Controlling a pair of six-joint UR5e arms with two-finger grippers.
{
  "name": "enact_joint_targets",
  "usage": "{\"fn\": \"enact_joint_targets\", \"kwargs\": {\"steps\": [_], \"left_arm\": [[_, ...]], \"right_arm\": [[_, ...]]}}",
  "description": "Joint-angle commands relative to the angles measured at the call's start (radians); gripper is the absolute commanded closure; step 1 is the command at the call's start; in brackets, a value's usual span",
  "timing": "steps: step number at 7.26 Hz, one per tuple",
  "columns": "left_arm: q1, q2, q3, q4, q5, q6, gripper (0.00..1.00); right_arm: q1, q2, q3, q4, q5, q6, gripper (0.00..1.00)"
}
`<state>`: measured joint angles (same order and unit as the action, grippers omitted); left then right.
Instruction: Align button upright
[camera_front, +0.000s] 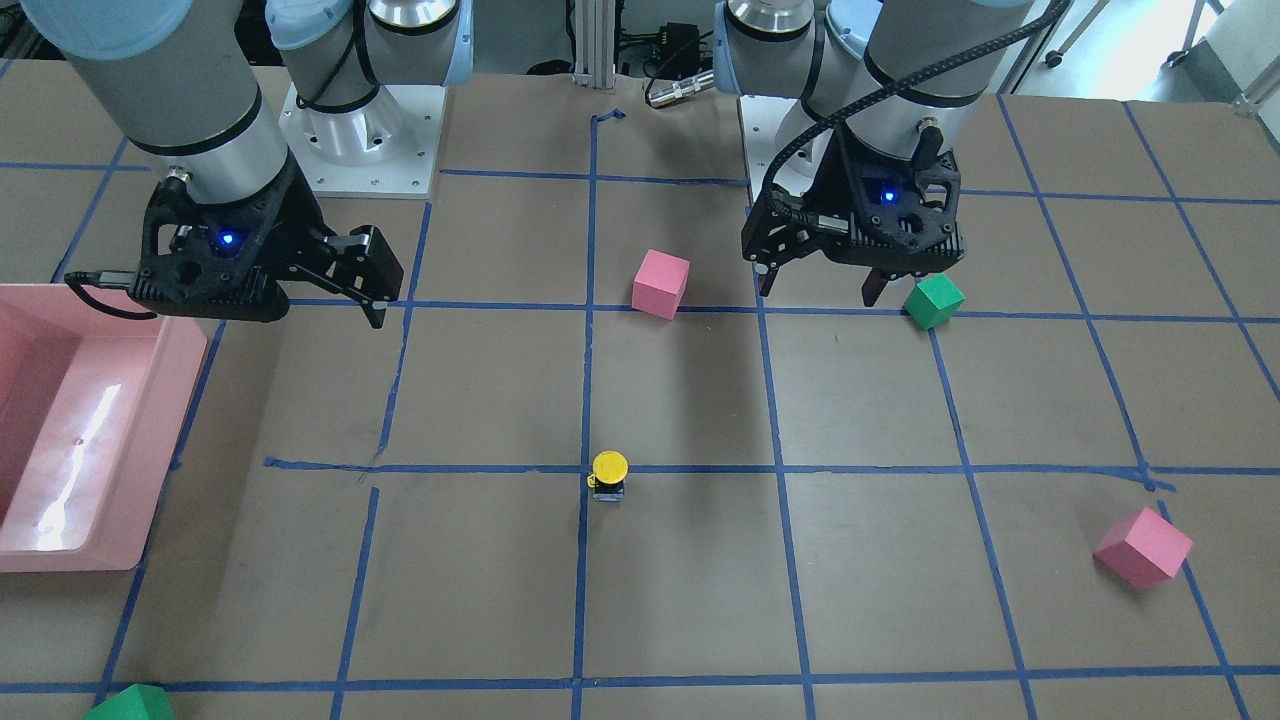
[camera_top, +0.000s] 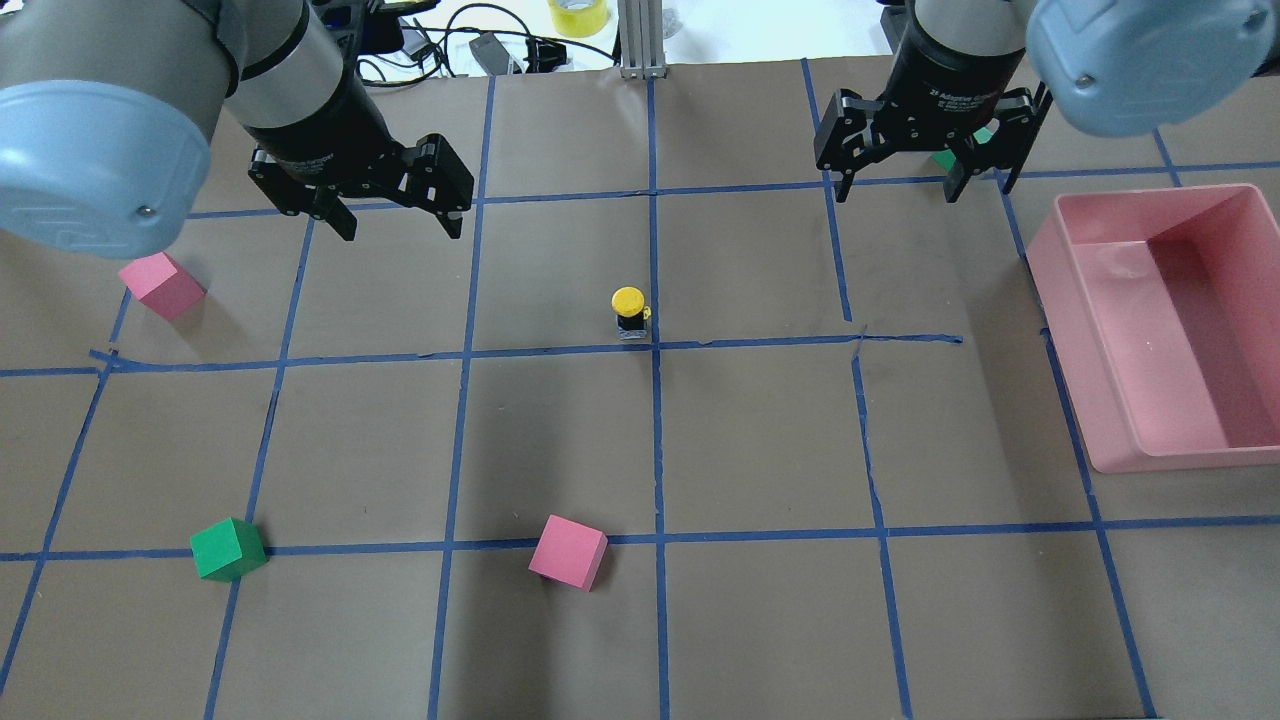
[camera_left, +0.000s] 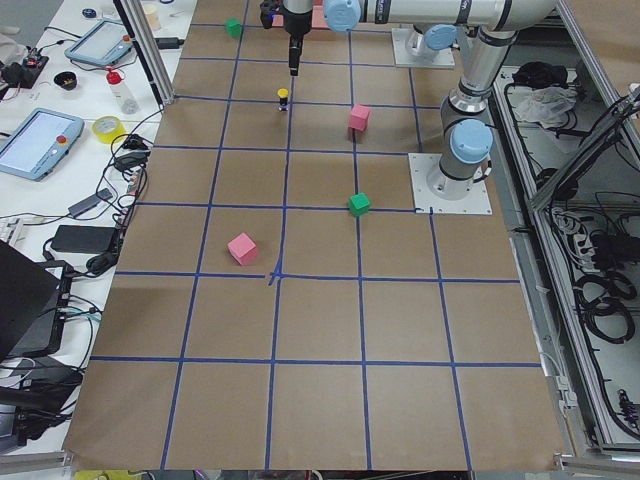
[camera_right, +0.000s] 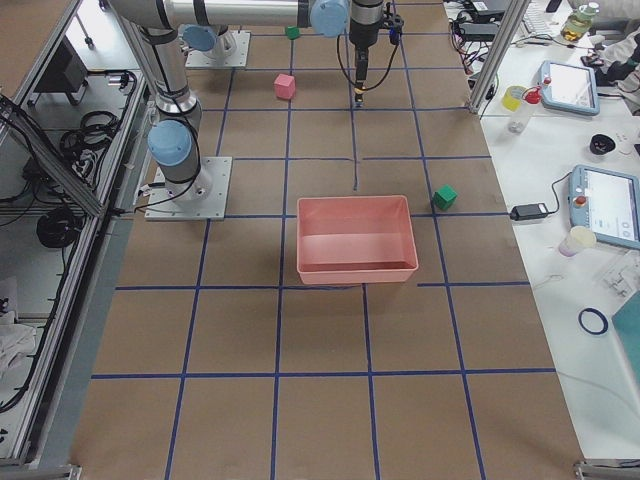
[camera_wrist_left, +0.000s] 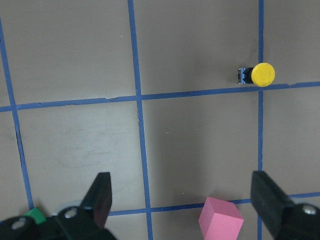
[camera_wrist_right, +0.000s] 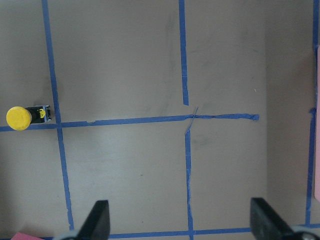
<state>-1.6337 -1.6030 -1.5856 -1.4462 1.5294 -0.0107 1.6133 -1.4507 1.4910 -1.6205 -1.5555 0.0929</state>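
Yellow-capped button (camera_front: 609, 477) upright by blue tape (camera_front: 700, 468) cross, L tool (camera_top: 398, 230) & R tool (camera_top: 897, 195) both apart, wrist lettering (camera_top: 958, 97) unreadable

1. I see the button (camera_front: 609, 475) as a small push-button switch with a round yellow cap on a short black body and a greyish base end.
2. In my overhead view the button (camera_top: 629, 312) stands upright on the brown surface (camera_top: 560, 440), cap on top and base end down.
3. It sits near the middle of the surface, just beside a crossing of blue tape lines (camera_top: 655, 420), on the robot's left of the lengthwise line and on the operators' side of the crosswise one.
4. My left wrist camera shows the yellow cap (camera_wrist_left: 263, 74) as a full disc; the body beside it is small and dark, its details unclear.
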Motion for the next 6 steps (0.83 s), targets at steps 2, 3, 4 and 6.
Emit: {"fn": "enact_joint_targets", "kwargs": {"steps": [2, 3, 4, 6], "left_arm": [[0.000, 0.000, -0.001, 0.000, 0.000, 0.000, 0.00], [0.000, 0.000, 0.001, 0.000, 0.000, 0.000, 0.00], [0.000, 0.000, 0.000, 0.000, 0.000, 0.000, 0.00], [-0.001, 0.000, 0.000, 0.000, 0.000, 0.000, 0.00]], "right_arm": [[-0.001, 0.000, 0.000, -0.002, -0.001, 0.001, 0.00], [0.000, 0.000, 0.000, -0.001, -0.008, 0.001, 0.00], [-0.001, -0.002, 0.000, -0.001, -0.005, 0.001, 0.00], [0.000, 0.000, -0.002, -0.002, 0.002, 0.001, 0.00]]}}
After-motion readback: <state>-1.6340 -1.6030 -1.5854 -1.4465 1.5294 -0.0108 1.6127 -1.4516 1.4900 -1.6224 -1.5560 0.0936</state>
